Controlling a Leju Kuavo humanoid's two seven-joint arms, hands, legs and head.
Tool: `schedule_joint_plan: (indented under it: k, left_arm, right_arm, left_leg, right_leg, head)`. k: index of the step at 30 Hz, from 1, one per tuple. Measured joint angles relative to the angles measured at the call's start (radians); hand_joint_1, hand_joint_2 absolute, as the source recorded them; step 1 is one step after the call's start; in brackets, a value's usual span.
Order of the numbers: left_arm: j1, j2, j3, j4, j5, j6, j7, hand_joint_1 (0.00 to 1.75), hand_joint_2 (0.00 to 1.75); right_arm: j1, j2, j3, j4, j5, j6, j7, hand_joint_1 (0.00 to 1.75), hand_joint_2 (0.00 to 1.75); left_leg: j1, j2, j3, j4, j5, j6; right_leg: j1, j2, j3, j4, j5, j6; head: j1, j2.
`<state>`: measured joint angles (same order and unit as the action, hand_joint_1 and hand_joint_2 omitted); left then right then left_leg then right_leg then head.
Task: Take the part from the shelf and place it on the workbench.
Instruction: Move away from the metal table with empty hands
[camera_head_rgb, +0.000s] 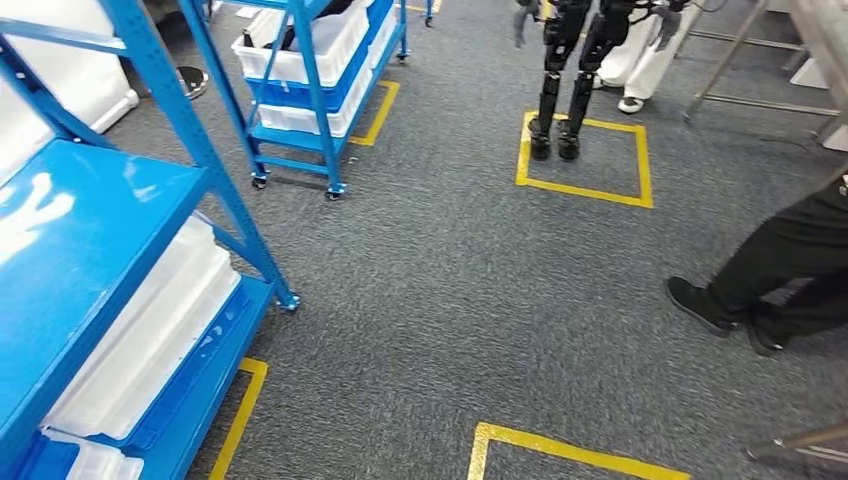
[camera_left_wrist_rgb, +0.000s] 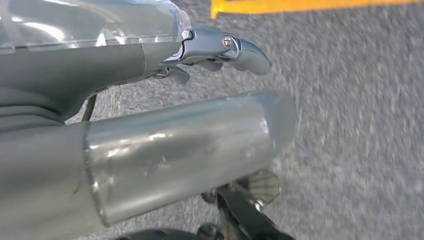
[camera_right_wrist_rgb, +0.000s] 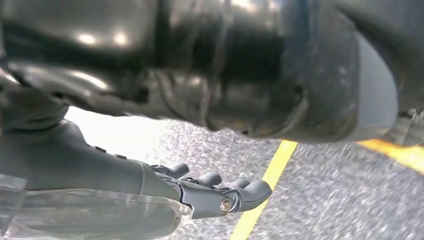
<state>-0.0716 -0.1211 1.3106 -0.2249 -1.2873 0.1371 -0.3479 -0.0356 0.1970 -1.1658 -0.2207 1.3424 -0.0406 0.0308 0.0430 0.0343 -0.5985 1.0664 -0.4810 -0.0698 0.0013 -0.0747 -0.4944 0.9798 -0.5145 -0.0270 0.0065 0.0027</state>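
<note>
Left robot hand (camera_left_wrist_rgb: 220, 50) empty, shelf (camera_head_rgb: 90, 260) apart

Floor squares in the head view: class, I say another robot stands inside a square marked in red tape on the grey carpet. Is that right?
Not quite. The square around the other robot is marked in yellow tape, not red, as the head view shows. The rest holds: it stands inside the square on the grey carpet.
</note>
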Motion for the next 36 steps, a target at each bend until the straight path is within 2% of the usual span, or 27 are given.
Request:
schedule_joint_plan:
  k: [1, 2, 4, 5, 6, 7, 9, 10, 11, 12, 13, 15, 16, 18, 20, 22, 24, 25, 26, 27, 28, 29, 30, 32, 33, 35, 36]
  left_arm:
    - [-0.001, -0.001, 0.0, 0.001, 0.0, 0.004, 0.003, 0.0, 0.0]
    - [-0.002, -0.002, 0.0, 0.001, 0.0, 0.008, 0.005, 0.0, 0.0]
    - [-0.003, -0.001, 0.0, 0.002, 0.0, 0.014, 0.008, 0.0, 0.0]
    - [-0.003, 0.0, 0.0, 0.002, 0.0, 0.016, 0.008, 0.0, 0.0]
    - [-0.003, 0.001, 0.0, 0.002, 0.0, 0.018, 0.009, 0.0, 0.0]
    - [-0.004, 0.001, 0.0, 0.002, 0.0, 0.019, 0.01, 0.0, 0.0]
    - [-0.006, 0.002, 0.0, 0.002, -0.001, 0.023, 0.013, 0.0, 0.0]
    - [-0.006, 0.002, 0.0, 0.002, -0.001, 0.025, 0.014, 0.0, 0.0]
    - [-0.006, 0.002, 0.0, 0.002, -0.002, 0.029, 0.015, 0.0, 0.0]
    - [-0.005, 0.002, 0.0, 0.002, -0.002, 0.036, 0.015, 0.0, 0.0]
    - [-0.005, 0.002, 0.0, 0.002, -0.002, 0.045, 0.016, 0.0, 0.0]
    - [-0.005, 0.0, 0.0, 0.002, -0.003, 0.065, 0.016, 0.0, 0.0]
    - [-0.006, -0.001, 0.0, 0.002, -0.004, 0.075, 0.016, 0.0, 0.0]
    - [-0.006, -0.003, 0.0, 0.002, -0.004, 0.09, 0.016, 0.0, 0.0]
    - [-0.004, -0.003, 0.0, 0.002, -0.004, 0.098, 0.016, 0.0, 0.0]
    - [-0.003, -0.003, 0.0, 0.002, -0.003, 0.103, 0.016, 0.0, 0.0]
    - [-0.004, -0.004, 0.0, 0.002, -0.002, 0.106, 0.016, 0.0, 0.0]
    - [-0.005, -0.005, 0.0, 0.002, -0.002, 0.106, 0.016, 0.0, 0.0]
    - [-0.005, -0.005, 0.0, 0.002, -0.002, 0.106, 0.016, 0.0, 0.0]
    - [-0.004, -0.005, 0.0, 0.002, -0.003, 0.105, 0.016, 0.0, 0.0]
    - [-0.003, -0.004, 0.0, 0.002, -0.002, 0.105, 0.016, 0.0, 0.0]
    - [-0.003, -0.004, 0.0, 0.002, -0.002, 0.104, 0.017, 0.0, 0.0]
    - [-0.003, -0.003, 0.0, 0.002, -0.002, 0.104, 0.017, 0.0, 0.0]
    - [-0.006, -0.002, 0.0, 0.002, -0.002, 0.103, 0.017, 0.0, 0.0]
    - [-0.007, -0.002, 0.0, 0.002, -0.002, 0.103, 0.017, 0.0, 0.0]
    - [-0.003, -0.002, 0.0, 0.002, -0.003, 0.101, 0.018, 0.0, 0.0]
    - [-0.002, -0.003, 0.0, 0.002, -0.003, 0.1, 0.018, 0.0, 0.0]
  right_arm:
    - [-0.001, -0.002, 0.0, 0.0, 0.004, 0.006, 0.001, 0.0, 0.0]
    - [-0.004, -0.004, 0.0, 0.001, 0.006, 0.012, 0.002, 0.0, 0.0]
    - [-0.01, -0.005, 0.001, 0.002, 0.011, 0.019, 0.003, 0.0, 0.0]
    - [-0.013, -0.005, 0.001, 0.002, 0.012, 0.021, 0.004, 0.0, 0.0]
    - [-0.015, -0.006, 0.001, 0.002, 0.012, 0.023, 0.004, 0.0, 0.0]
    - [-0.015, -0.006, 0.001, 0.002, 0.013, 0.024, 0.005, 0.0, 0.0]
    - [-0.014, -0.006, 0.001, 0.002, 0.015, 0.027, 0.006, 0.0, 0.0]
    - [-0.014, -0.007, 0.001, 0.002, 0.017, 0.03, 0.007, 0.0, 0.0]
    - [-0.014, -0.007, 0.001, 0.002, 0.02, 0.033, 0.007, 0.0, 0.0]
    - [-0.014, -0.008, 0.001, 0.002, 0.022, 0.036, 0.007, 0.0, 0.0]
    - [-0.014, -0.009, 0.001, 0.002, 0.024, 0.04, 0.007, 0.0, 0.0]
    - [-0.014, -0.012, 0.002, 0.003, 0.026, 0.046, 0.006, 0.0, 0.0]
    - [-0.014, -0.014, 0.002, 0.003, 0.027, 0.05, 0.005, 0.0, 0.0]
    - [-0.016, -0.017, 0.002, 0.003, 0.027, 0.057, 0.003, 0.0, 0.0]
    - [-0.018, -0.014, 0.003, 0.004, 0.029, 0.058, -0.001, 0.0, 0.0]
    - [-0.017, -0.005, 0.003, 0.005, 0.031, 0.05, -0.006, 0.0, 0.0]
    - [-0.014, 0.008, 0.004, 0.006, 0.031, 0.037, -0.01, 0.0, 0.0]
    - [-0.012, 0.015, 0.004, 0.007, 0.031, 0.033, -0.011, 0.0, 0.0]
    - [-0.012, 0.019, 0.004, 0.007, 0.031, 0.03, -0.012, 0.0, 0.0]
    - [-0.012, 0.022, 0.004, 0.007, 0.031, 0.027, -0.012, 0.0, 0.0]
    - [-0.012, 0.024, 0.004, 0.007, 0.031, 0.026, -0.012, 0.0, 0.0]
    - [-0.012, 0.026, 0.004, 0.007, 0.031, 0.025, -0.012, 0.0, 0.0]
    - [-0.012, 0.026, 0.004, 0.007, 0.031, 0.026, -0.012, 0.0, 0.0]
    - [-0.013, 0.028, 0.004, 0.007, 0.031, 0.026, -0.012, 0.0, 0.0]
    - [-0.013, 0.029, 0.004, 0.007, 0.031, 0.026, -0.012, 0.0, 0.0]
    - [-0.015, 0.029, 0.004, 0.007, 0.031, 0.026, -0.012, 0.0, 0.0]
    - [-0.016, 0.03, 0.004, 0.007, 0.031, 0.026, -0.012, 0.0, 0.0]
  left_leg:
    - [0.0, 0.009, 0.015, -0.027, 0.008, 0.006]
    - [-0.002, 0.013, 0.017, -0.031, 0.005, 0.018]
    - [-0.006, -0.002, 0.012, -0.022, 0.003, 0.047]
    - [-0.007, -0.01, 0.012, -0.024, 0.004, 0.056]
    - [-0.008, -0.017, 0.011, -0.027, 0.006, 0.064]
    - [-0.009, -0.025, 0.01, -0.03, 0.009, 0.071]
    - [-0.014, -0.041, 0.004, -0.031, 0.013, 0.08]
    - [-0.018, -0.05, 0.002, -0.031, 0.015, 0.083]
    - [-0.022, -0.061, 0.0, -0.03, 0.015, 0.085]
    - [-0.024, -0.072, 0.0, -0.03, 0.016, 0.085]
    - [-0.025, -0.085, 0.0, -0.03, 0.017, 0.086]
    - [-0.026, -0.107, 0.001, -0.031, 0.02, 0.083]
    - [-0.026, -0.117, 0.0, -0.031, 0.023, 0.079]
    - [-0.024, -0.131, -0.003, -0.034, 0.03, 0.069]
    - [-0.021, -0.14, -0.007, -0.036, 0.034, 0.059]
    - [-0.024, -0.111, -0.023, -0.005, 0.008, 0.054]
    - [-0.026, -0.065, -0.069, 0.1, -0.059, 0.05]
    - [-0.026, -0.052, -0.095, 0.164, -0.092, 0.047]
    - [-0.025, -0.046, -0.111, 0.213, -0.112, 0.044]
    - [-0.025, -0.043, -0.11, 0.227, -0.113, 0.043]
    - [-0.025, -0.039, -0.089, 0.203, -0.096, 0.042]
    - [-0.025, -0.03, -0.049, 0.142, -0.067, 0.044]
    - [-0.027, -0.01, -0.005, 0.067, -0.043, 0.047]
    - [-0.035, 0.019, 0.054, -0.038, -0.015, 0.06]
    - [-0.039, 0.024, 0.06, -0.054, -0.015, 0.066]
    - [-0.04, 0.006, 0.057, -0.059, -0.009, 0.076]
    - [-0.037, -0.002, 0.058, -0.063, -0.005, 0.081]
  right_leg:
    - [0.0, -0.007, -0.003, 0.016, -0.011, 0.01]
    - [0.001, -0.012, -0.006, 0.028, -0.02, 0.018]
    - [-0.001, -0.02, -0.004, 0.035, -0.026, 0.028]
    - [-0.006, -0.013, -0.004, 0.04, -0.033, 0.032]
    - [-0.01, 0.004, -0.01, 0.058, -0.05, 0.035]
    - [-0.013, 0.026, -0.026, 0.094, -0.077, 0.038]
    - [-0.015, 0.063, -0.086, 0.22, -0.146, 0.037]
    - [-0.014, 0.068, -0.117, 0.281, -0.168, 0.035]
    - [-0.013, 0.07, -0.137, 0.317, -0.173, 0.031]
    - [-0.012, 0.072, -0.139, 0.315, -0.156, 0.026]
    - [-0.01, 0.076, -0.123, 0.275, -0.122, 0.02]
    - [-0.006, 0.107, -0.064, 0.143, -0.052, 0.008]
    - [-0.003, 0.123, -0.042, 0.092, -0.031, 0.005]
    - [0.002, 0.137, -0.028, 0.052, -0.023, 0.005]
    - [0.003, 0.118, -0.026, 0.044, -0.014, 0.0]
    - [0.0, 0.096, -0.024, 0.03, -0.003, -0.012]
    - [0.002, 0.07, -0.027, 0.024, 0.003, -0.02]
    - [0.004, 0.057, -0.03, 0.024, 0.004, -0.022]
    - [0.006, 0.043, -0.032, 0.025, 0.003, -0.022]
    - [0.008, 0.03, -0.034, 0.026, 0.003, -0.022]
    - [0.009, 0.018, -0.034, 0.027, 0.003, -0.022]
    - [0.009, 0.006, -0.034, 0.029, 0.002, -0.021]
    - [0.009, -0.004, -0.033, 0.031, 0.0, -0.02]
    - [0.012, -0.022, -0.033, 0.038, -0.005, -0.012]
    - [0.014, -0.03, -0.033, 0.04, -0.006, -0.008]
    - [0.016, -0.043, -0.031, 0.04, -0.007, 0.0]
    - [0.015, -0.035, -0.03, 0.044, -0.012, 0.005]
  head:
    - [0.0, 0.0]
    - [0.0, 0.0]
    - [0.0, 0.0]
    - [0.0, 0.0]
    - [0.0, 0.0]
    - [0.0, 0.0]
    - [0.0, 0.0]
    - [0.0, 0.0]
    - [0.0, 0.0]
    - [0.0, 0.0]
    - [0.0, 0.0]
    - [0.0, 0.0]
    - [0.0, 0.0]
    - [0.0, 0.0]
    - [0.0, 0.0]
    - [0.0, 0.0]
    - [-0.001, 0.0]
    - [-0.001, 0.0]
    - [-0.001, 0.0]
    - [-0.001, 0.0]
    - [-0.001, 0.0]
    - [-0.001, 0.0]
    - [-0.001, 0.0]
    - [-0.001, 0.0]
    - [-0.001, 0.0]
    - [-0.001, 0.0]
    - [-0.001, 0.0]
